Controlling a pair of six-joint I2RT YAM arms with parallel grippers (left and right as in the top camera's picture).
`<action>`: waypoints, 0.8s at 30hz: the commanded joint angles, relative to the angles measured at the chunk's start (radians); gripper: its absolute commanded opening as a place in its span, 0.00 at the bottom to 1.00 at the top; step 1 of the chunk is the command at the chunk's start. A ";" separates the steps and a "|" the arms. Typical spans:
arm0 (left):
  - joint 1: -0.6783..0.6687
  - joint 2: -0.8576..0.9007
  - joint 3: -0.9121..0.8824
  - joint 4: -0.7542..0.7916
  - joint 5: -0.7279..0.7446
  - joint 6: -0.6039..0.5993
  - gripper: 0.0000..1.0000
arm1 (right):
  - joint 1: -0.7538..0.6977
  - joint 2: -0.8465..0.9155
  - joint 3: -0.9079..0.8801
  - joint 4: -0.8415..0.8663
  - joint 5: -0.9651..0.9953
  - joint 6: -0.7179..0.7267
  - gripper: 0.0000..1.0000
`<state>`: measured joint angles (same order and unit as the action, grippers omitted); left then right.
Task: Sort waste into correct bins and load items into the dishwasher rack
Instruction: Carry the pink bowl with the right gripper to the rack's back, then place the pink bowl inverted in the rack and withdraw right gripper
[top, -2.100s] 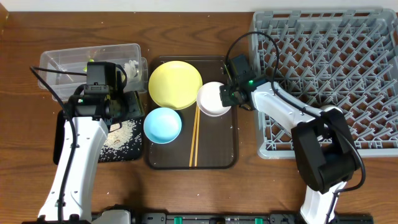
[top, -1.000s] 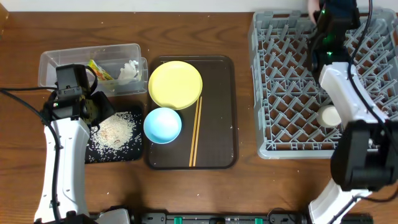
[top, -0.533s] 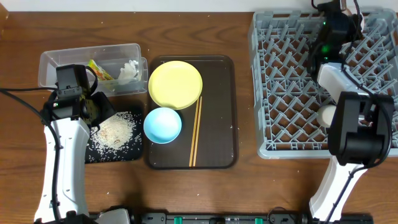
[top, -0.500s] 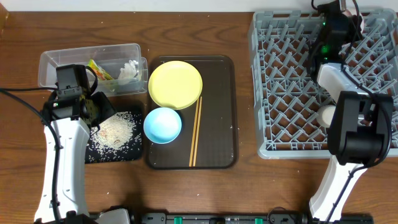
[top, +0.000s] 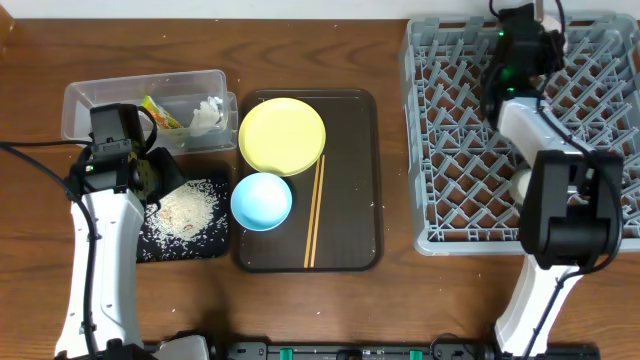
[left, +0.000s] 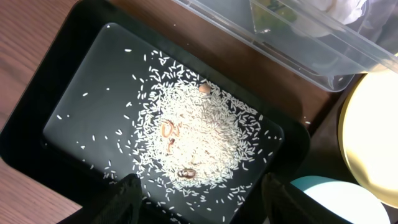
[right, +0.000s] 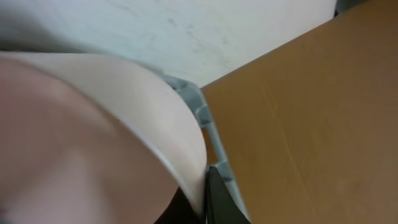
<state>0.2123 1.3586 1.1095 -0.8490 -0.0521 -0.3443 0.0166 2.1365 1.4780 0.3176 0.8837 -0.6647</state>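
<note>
White-pink bowl (right: 93, 137) is at the far edge of the dishwasher rack (top: 470, 150), up in the right tool (top: 525, 22). Wrist view shows one dark finger against its rim, so I read the tool as pinching the rim; the second finger is hidden.

Step in hand: racking this bowl. Next move, as I judge it: tip it on edge, lower it between pegs, then let go. The wall looks smooth, glazed and curved, so a slip at the rim is the risk. Rack is grey plastic, an open lattice with upright pegs. A pale round item (top: 521, 184) sits in the rack beside the arm. Likely the cup, but too hidden to be sure.

Left tool (left: 202, 202) hangs above the black tray (left: 81, 106), fingers spread wide, nothing between them. Rice (left: 199, 134) is heaped mid-tray, with loose grains scattered around and a few brown bits on top. Clear box (top: 100, 100) holds the wrapper (top: 160, 112) and paper bits (top: 208, 115).

Left to load from the brown serving tray (top: 355, 200):
- yellow plate (top: 282, 136), flat and round
- light blue bowl (top: 262, 200)
- wooden chopsticks (top: 314, 215), thin, lying side by side
</note>
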 joint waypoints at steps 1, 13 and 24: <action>0.003 -0.006 0.007 -0.003 -0.001 -0.013 0.65 | 0.029 0.029 -0.019 -0.031 0.069 0.087 0.01; 0.002 -0.006 0.007 -0.003 0.000 -0.013 0.65 | 0.128 -0.005 -0.019 -0.354 0.103 0.426 0.06; 0.003 -0.006 0.007 -0.004 0.000 -0.013 0.65 | 0.142 -0.209 -0.019 -0.642 -0.229 0.623 0.45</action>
<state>0.2123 1.3586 1.1095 -0.8494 -0.0517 -0.3443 0.1413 2.0296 1.4574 -0.3099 0.7567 -0.1020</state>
